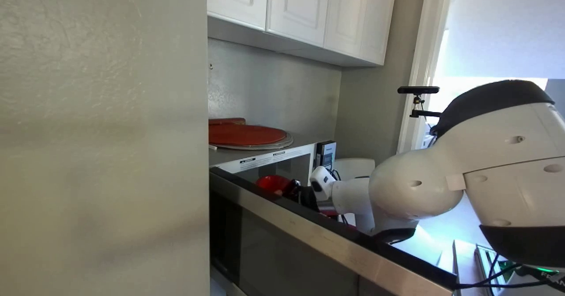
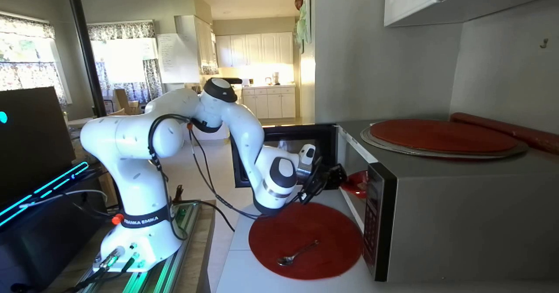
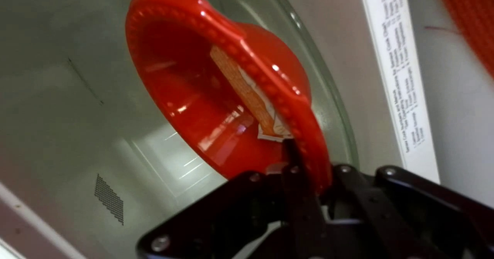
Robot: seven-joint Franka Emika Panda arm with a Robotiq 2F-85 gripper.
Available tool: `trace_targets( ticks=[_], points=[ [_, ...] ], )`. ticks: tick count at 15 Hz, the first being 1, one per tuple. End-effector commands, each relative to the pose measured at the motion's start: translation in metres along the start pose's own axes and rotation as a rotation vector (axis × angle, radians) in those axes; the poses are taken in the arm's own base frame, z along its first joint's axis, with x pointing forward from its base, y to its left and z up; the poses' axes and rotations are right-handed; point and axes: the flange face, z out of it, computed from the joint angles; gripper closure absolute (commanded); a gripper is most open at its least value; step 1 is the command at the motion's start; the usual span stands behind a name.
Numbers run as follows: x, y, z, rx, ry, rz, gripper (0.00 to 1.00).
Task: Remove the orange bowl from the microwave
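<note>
Black two-finger gripper (image 3: 316, 166) clamped on the rim of a glossy red-orange round bowl (image 3: 185, 97) — just inside the boxy silver-and-black microwave (image 2: 458, 227).
The open dark-glass door (image 1: 300, 260) cuts across in front of the gripper in an exterior view, hiding part of it; on the white tabletop (image 2: 238, 280) a flat round red mat (image 2: 332, 227) lies between the robot-side edge and the microwave, shiny metal spoon (image 2: 286, 261) on it. A flat red disc (image 2: 441, 135) sits on the microwave's roof too. Bowl's got a beaded rim and something orange and white (image 3: 243, 85) in it — can't tell what — with a round glass turntable (image 3: 326, 95) showing behind.
</note>
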Motion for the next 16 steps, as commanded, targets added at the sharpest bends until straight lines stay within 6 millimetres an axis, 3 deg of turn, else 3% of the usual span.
trace_targets(
  ticks=[1,8,9,10,16],
  points=[
    [-0.021,0.013,-0.048,0.058,-0.067,0.004,0.99],
    [-0.049,0.023,-0.123,0.116,-0.195,-0.001,0.99],
    [-0.049,0.025,-0.095,0.12,-0.196,-0.007,0.99],
    [-0.051,0.024,-0.101,0.131,-0.212,-0.009,0.99],
    [-0.07,0.024,-0.091,0.169,-0.365,0.018,0.99]
  ],
)
